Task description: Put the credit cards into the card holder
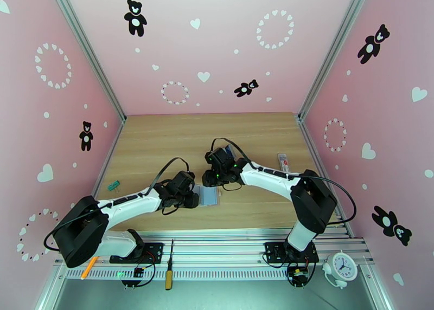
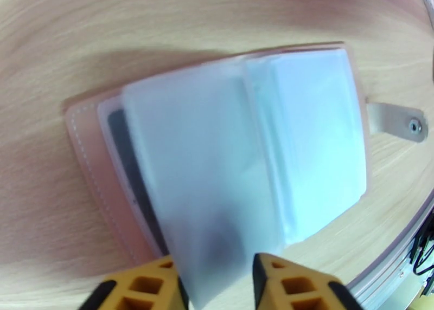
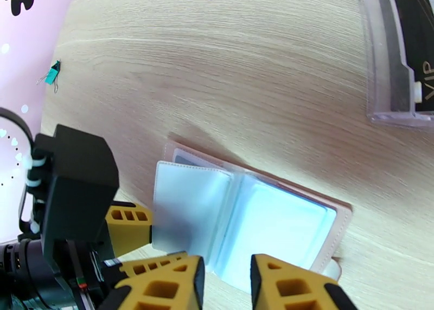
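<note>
Now | card holder (image 2: 304,143) lies open | sleeve (image 2: 200,186) between left jaws

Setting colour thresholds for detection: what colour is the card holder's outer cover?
The card holder cover is tan-pink, with pale stitching; clearest in the left wrist view.

The card holder (image 1: 209,196) lies open on the table (image 1: 163,137), near the front edge and about in the middle, with the left fingers (image 2: 146,286) at its left side, one sleeve between them, and the right fingers (image 3: 163,286) at its back edge. One card (image 2: 122,143) lies inside the holder, partly under that sleeve. A rack (image 1: 282,162) with upright cards (image 3: 412,45) stands well apart to the right and behind, and a clip (image 1: 113,185) lies near the left edge of the table.
</note>
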